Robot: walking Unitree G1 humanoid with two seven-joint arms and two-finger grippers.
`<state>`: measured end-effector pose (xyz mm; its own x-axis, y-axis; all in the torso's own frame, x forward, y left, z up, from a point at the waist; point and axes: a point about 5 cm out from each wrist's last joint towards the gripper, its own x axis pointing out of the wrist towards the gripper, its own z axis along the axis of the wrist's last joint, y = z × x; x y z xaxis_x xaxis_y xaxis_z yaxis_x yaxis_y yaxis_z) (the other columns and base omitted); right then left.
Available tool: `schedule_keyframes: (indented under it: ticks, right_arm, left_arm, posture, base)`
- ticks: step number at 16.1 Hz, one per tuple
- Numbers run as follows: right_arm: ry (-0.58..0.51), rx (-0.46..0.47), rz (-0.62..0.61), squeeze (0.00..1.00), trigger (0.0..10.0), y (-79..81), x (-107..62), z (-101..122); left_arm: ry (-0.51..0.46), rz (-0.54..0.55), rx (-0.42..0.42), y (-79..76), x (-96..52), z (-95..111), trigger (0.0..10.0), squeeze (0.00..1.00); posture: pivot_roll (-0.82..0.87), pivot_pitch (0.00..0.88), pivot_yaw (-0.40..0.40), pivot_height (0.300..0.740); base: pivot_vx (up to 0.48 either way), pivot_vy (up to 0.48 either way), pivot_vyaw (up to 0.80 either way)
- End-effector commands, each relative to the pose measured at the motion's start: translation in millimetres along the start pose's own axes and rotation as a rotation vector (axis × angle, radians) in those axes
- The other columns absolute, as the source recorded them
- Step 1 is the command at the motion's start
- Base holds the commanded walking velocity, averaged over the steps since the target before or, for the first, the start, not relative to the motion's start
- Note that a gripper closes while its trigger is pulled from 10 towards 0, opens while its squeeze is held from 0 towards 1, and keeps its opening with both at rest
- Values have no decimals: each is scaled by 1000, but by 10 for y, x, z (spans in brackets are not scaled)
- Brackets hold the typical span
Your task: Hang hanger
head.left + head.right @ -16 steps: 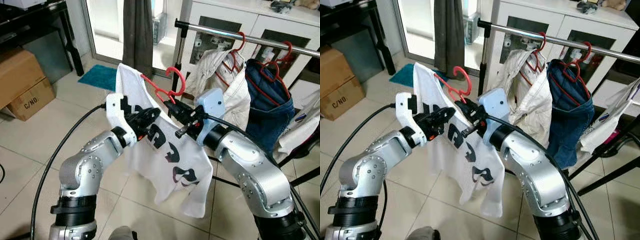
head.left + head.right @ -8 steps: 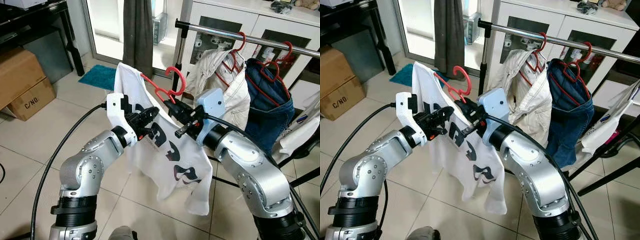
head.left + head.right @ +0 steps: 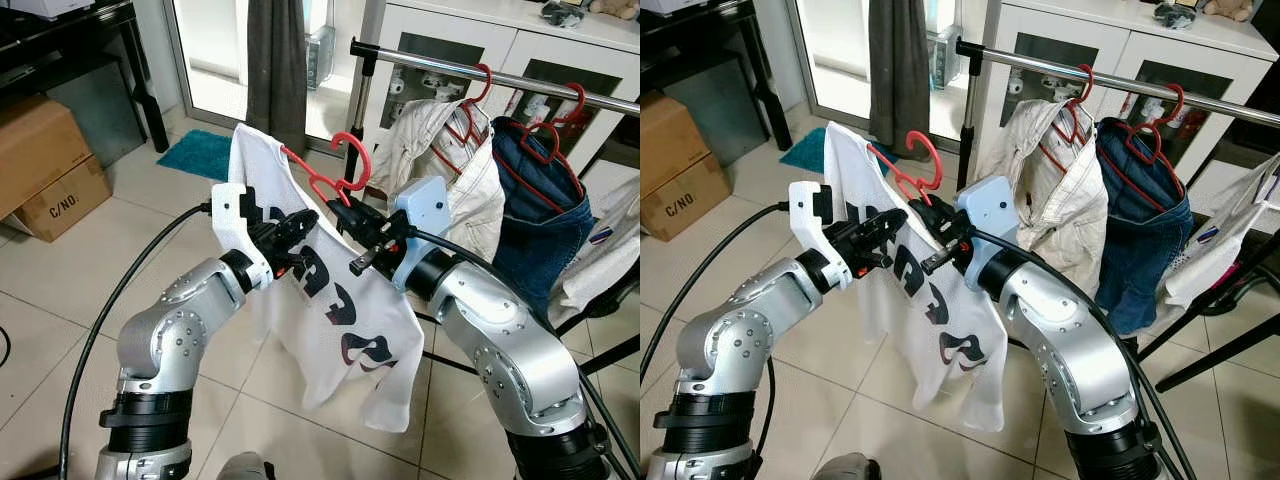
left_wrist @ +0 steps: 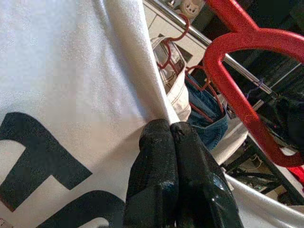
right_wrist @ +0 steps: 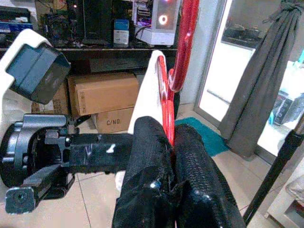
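A red hanger (image 3: 334, 172) carries a white T-shirt (image 3: 330, 320) with dark print, held up in front of me over the floor. My right gripper (image 3: 343, 214) is shut on the red hanger's neck (image 5: 165, 102), just below the hook. My left gripper (image 3: 298, 226) is shut on the shirt fabric (image 4: 71, 85) near the collar, its fingertips (image 4: 161, 137) pinching a fold. The silver clothes rail (image 3: 470, 72) runs behind and to the right, higher than the hanger's hook.
On the rail hang a beige garment (image 3: 440, 150) and blue jeans (image 3: 540, 210), both on red hangers. A rack post (image 3: 365, 70) stands behind the shirt. White cabinets (image 3: 560, 50), a dark curtain (image 3: 275, 60), cardboard boxes (image 3: 45, 165) and a teal mat (image 3: 200, 152) surround the tiled floor.
The shirt's lower part has swung slightly left. Both grippers keep their hold and have hardly moved.
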<state>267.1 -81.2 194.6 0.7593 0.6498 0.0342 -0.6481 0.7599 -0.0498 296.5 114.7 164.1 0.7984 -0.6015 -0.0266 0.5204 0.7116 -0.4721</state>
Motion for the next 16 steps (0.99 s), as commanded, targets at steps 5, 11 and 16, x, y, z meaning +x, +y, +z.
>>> schedule_keyframes:
  ticks: [5, 11, 16]
  right_arm:
    - [30, -46, -135, 0, 0, -178, -48, -24]
    - [50, -59, -193, 0, 0, -250, -54, -57]
    - [-17, 15, -108, 0, 0, -135, -21, 20]
  left_arm:
    - [-151, 48, 9, 1, -111, 184, 0, 0]
    - [-151, 58, 34, -9, -295, 172, 0, 0]
    - [-141, 180, 488, 16, -105, 304, 10000, 1000]
  posture:
    - [116, 0, -27, 740]
    - [128, 0, -28, 740]
    - [128, 0, -29, 740]
  base:
    - [0, 0, 0]
    - [0, 0, 0]
    - [0, 0, 0]
